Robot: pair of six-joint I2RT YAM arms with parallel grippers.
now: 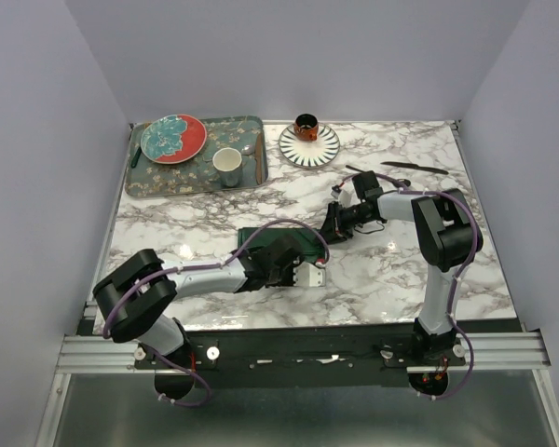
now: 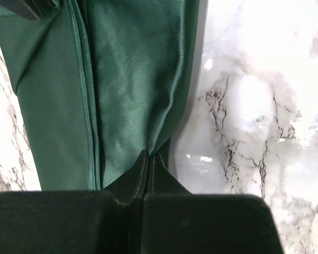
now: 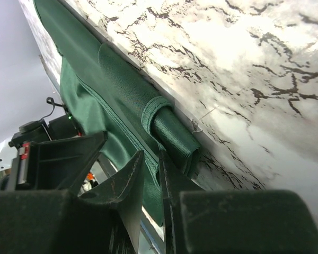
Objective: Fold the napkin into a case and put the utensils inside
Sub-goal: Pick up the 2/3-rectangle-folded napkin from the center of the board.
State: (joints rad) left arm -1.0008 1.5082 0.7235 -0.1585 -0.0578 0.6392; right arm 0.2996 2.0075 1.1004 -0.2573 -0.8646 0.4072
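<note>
Folding in progress: case not formed, utensils not loaded

Status: napkin (image 1: 278, 240) lies mid-worktop (image 1: 214, 200), partly folded into a narrower band with layered hems. It is not a slim pocket yet.

- Left hand (image 2: 148, 161): clenched, pinching the napkin's near edge, with cloth puckering into the closed tips.
- Right hand (image 3: 158, 177): jaws almost together at the right end, nipped on the folded hem beside a rolled-over lip (the layer count inside the pinch isn't readable).
- Black knife (image 1: 415, 168) sits well apart at the far right of the worktop. A second dark piece (image 1: 356, 169) near it is probably the fork, but it is too small to confirm. Neither touches the cloth.

Left to do, by my read: finish the fold, flatten it, open the pocket, then fetch and insert both utensils. I'd call it less than halfway.

Edges/room:
- Both hands are on the same cloth, so pulling apart risks undoing the fold.
- The left hand works close to the near worktop edge, with little margin behind it.
- Bare marble lies left of the napkin and toward the tray (image 1: 158, 179).
- The striped plate (image 1: 328, 147) is far back, out of the way.
- The right arm's reach to the knife looks unobstructed.
</note>
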